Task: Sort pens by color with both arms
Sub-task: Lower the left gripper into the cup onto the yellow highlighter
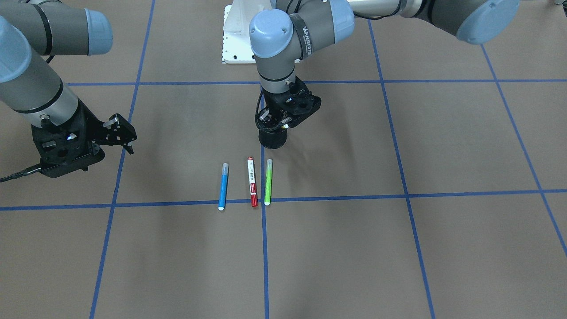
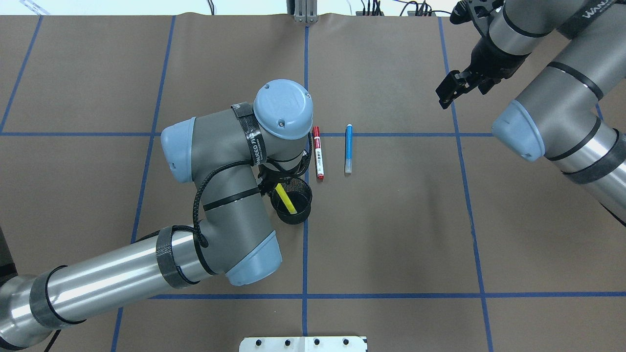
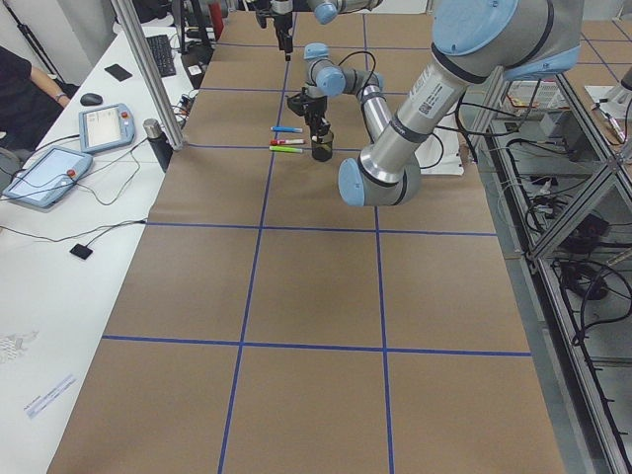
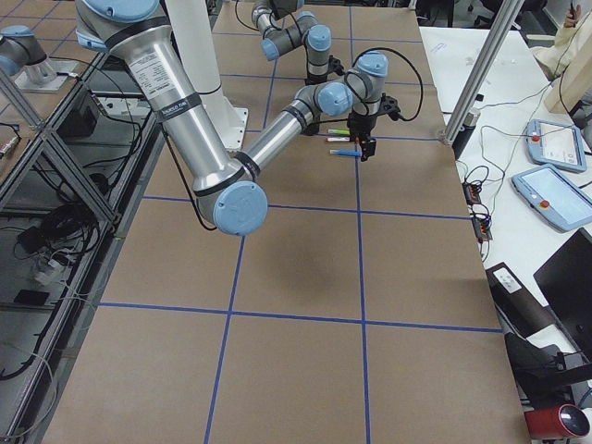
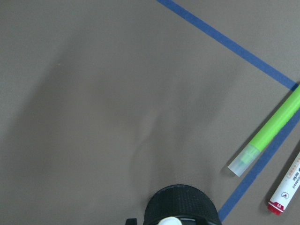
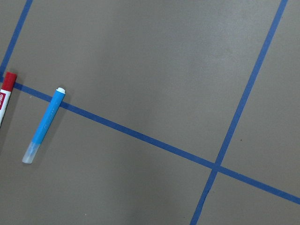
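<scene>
Yellow pen (image 2: 284, 197) leans inside the black mesh cup (image 2: 299, 216) directly beneath the left pincer (image 1: 278, 126), which is open, though how far and whether it is moving cannot be told; blue pen (image 1: 223, 186), red-capped white pen (image 1: 252, 182) and green pen (image 1: 268, 182) lie side by side on the counter (image 1: 398, 248) near the cup; right pincer (image 1: 124, 135), well apart, stands parted and holds nothing.

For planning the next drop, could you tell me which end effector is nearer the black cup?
Left. The left end effector hangs directly over the cup; the right end effector hovers well off to the robot's right side.
</scene>
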